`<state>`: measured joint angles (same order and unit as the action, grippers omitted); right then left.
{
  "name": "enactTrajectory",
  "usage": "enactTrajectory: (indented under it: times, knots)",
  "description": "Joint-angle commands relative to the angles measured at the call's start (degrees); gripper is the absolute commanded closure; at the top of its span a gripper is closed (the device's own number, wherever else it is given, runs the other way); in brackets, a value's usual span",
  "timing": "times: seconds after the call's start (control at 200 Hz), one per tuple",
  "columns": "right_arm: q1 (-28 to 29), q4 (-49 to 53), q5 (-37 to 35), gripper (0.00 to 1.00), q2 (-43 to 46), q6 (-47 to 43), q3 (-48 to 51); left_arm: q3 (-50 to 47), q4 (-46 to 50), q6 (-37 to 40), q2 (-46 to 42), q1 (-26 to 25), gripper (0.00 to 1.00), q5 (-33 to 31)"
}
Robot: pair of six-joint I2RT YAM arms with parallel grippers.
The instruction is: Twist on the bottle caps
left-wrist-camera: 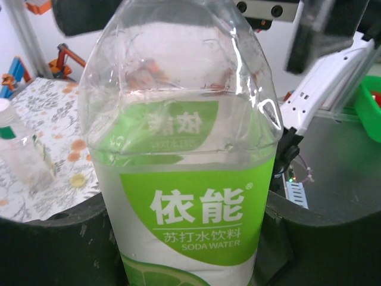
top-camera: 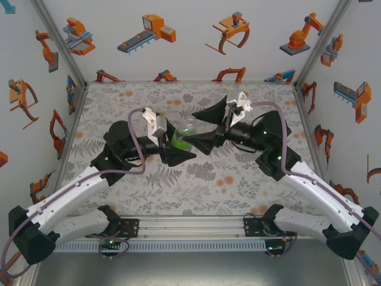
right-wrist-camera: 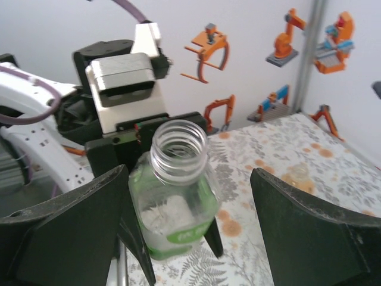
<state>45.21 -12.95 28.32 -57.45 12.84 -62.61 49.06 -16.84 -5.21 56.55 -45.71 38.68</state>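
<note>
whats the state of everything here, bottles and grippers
bottle: uncapped, gripped by its body
left gripper: shut on bottle
right gripper: open, fingers either side of the neck, not touching
second bottle: blurred, cap state unclear

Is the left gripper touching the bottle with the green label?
Touching. In the left wrist view the left gripper is shut on the bottle, its dark fingers pressed against both sides with no gap.

Clear bottle (left-wrist-camera: 184, 149) — green label (left-wrist-camera: 196, 214), perhaps lime-printed
</note>
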Motion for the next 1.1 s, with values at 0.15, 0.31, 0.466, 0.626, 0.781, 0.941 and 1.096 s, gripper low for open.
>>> enactTrajectory:
  times: [0.15, 0.31, 0.466, 0.626, 0.781, 0.941, 1.096]
  knots:
    - [0.2, 14.7, -17.9, 0.25, 2.7, -4.8, -1.9, -0.4, 9.2, 2.4, -3.3, 1.2, 0.86, -4.8]
    - [0.2, 20.4, -25.3, 0.25, 3.1, -3.7, 0.1, -1.2, 10.9, 1.3, -4.6, 2.4, 1.00, -4.9]
    - [0.0, 26.6, -32.1, 0.27, 2.5, -1.1, 3.0, -1.1, 13.4, 0.4, -5.9, 3.7, 1.00, -5.7]
    - [-1.3, 32.3, -35.6, 0.28, 0.2, 2.7, 5.7, -1.3, 15.7, 1.2, -7.3, 4.3, 1.00, -6.3]
    - [-4.2, 38.1, -35.9, 0.31, -4.1, 8.2, 6.4, -1.0, 17.8, 1.3, -8.0, 4.3, 1.00, -7.2]
    - [-7.2, 44.5, -33.7, 0.31, -10.1, 12.7, 5.4, -0.5, 20.3, 0.5, -8.4, 4.3, 1.00, -9.3]
    - [-8.7, 49.6, -30.8, 0.32, -15.9, 13.8, 3.2, -0.4, 21.3, -0.2, -8.5, 4.3, 1.00, -9.8]
